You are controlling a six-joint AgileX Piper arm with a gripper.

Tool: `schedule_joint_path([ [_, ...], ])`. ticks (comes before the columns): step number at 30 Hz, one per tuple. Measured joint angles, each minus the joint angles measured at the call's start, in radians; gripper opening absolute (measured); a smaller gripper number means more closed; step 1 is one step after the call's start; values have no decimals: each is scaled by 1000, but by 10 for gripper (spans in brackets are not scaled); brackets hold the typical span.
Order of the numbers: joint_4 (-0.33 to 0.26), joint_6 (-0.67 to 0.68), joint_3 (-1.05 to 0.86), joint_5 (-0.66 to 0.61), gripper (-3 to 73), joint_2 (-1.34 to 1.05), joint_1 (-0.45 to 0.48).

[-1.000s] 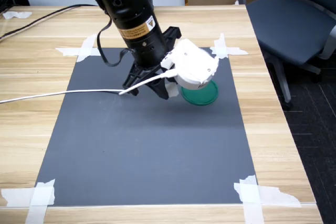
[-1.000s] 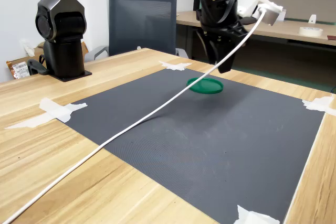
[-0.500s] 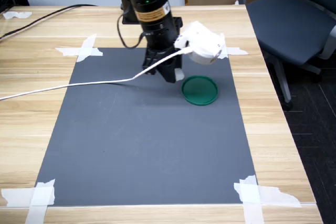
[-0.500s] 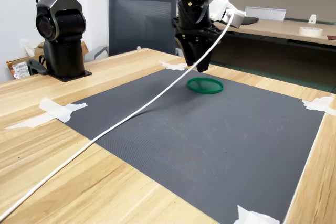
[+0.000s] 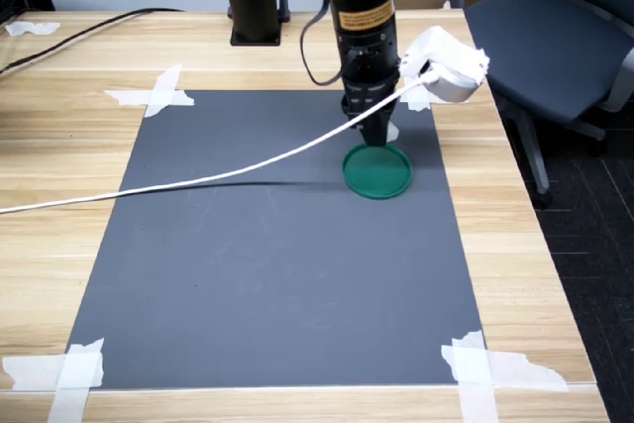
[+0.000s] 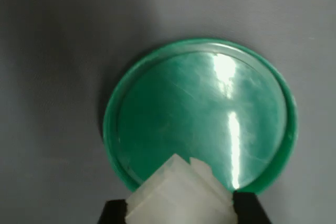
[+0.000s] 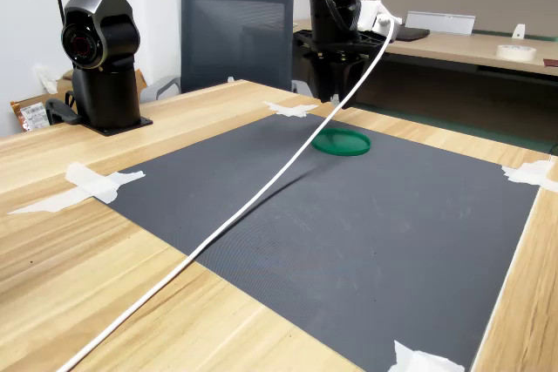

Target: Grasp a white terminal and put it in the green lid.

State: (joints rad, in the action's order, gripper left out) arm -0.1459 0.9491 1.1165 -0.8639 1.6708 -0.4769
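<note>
The green lid [image 5: 377, 173] lies flat on the dark mat in both exterior views [image 7: 341, 142] and fills about a third of the wrist view [image 6: 199, 114]. My gripper [image 5: 379, 132] hangs just above the lid's far rim, pointing down. In the wrist view the gripper [image 6: 181, 209] is shut on the white terminal [image 6: 181, 191], a blocky white piece held between two black fingers [image 6: 251, 209] over the lid's edge. The lid holds nothing inside. In the second exterior view the fingertips are hard to make out against the arm.
A white camera housing [image 5: 447, 63] rides on the wrist, and its white cable [image 5: 198, 181] trails across the grey mat [image 5: 267, 274] toward the first exterior view's left. White tape [image 5: 158, 91] holds the mat's corners. A second arm's black base [image 7: 103, 50] stands at the table's edge, with an office chair [image 5: 555, 37] beyond.
The arm has swung toward the first exterior view's right, from beside the lid to over its far rim, with the cable trailing after it. The lid has not moved.
</note>
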Motion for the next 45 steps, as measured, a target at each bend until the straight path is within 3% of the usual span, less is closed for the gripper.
schedule_joint_path([
  [6,46,-22,0,37,353,52,0],
  [18,51,-24,0,52,355,89,0],
  [26,51,-24,0,61,433,90,0],
  [35,51,-37,-3,92,440,68,0],
  [40,52,-89,-39,204,400,-50,1],
  [45,53,-139,-126,361,250,-200,1],
])
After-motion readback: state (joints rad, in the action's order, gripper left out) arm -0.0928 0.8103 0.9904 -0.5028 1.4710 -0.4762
